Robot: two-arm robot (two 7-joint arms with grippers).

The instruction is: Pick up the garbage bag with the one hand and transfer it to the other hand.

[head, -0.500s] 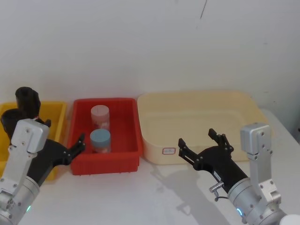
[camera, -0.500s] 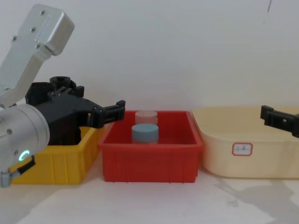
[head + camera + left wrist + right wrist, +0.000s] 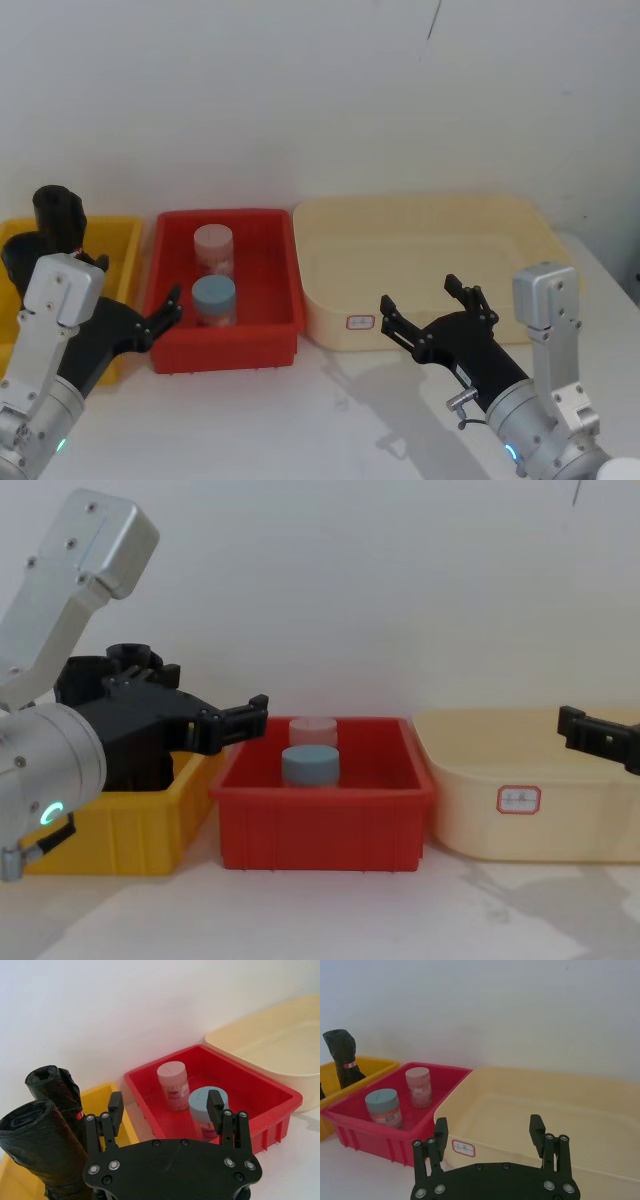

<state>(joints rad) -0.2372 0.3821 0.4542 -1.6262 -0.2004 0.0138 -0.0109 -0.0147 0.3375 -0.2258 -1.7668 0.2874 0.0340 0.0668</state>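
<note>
Garbage bag (image 3: 35, 1150) stands upright in the yellow bin (image 3: 120, 235), just left of the left gripper (image 3: 165, 1107) | left gripper: fingers wide apart, empty, by the red bin (image 3: 230, 345) | right gripper (image 3: 419, 294): fingers apart, empty, before the cream tub (image 3: 330, 300)

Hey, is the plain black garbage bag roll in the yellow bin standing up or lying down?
Upright: the garbage bag stands on end in the yellow bin, its rolled top facing up.

Black garbage bag (image 3: 35, 1150); second roll (image 3: 52, 1085) black, red mark; yellow bin (image 3: 130, 830); red bin (image 3: 320, 830); cream bin (image 3: 470, 820); pink jar (image 3: 313, 730); blue-lidded jar (image 3: 310, 765).
</note>
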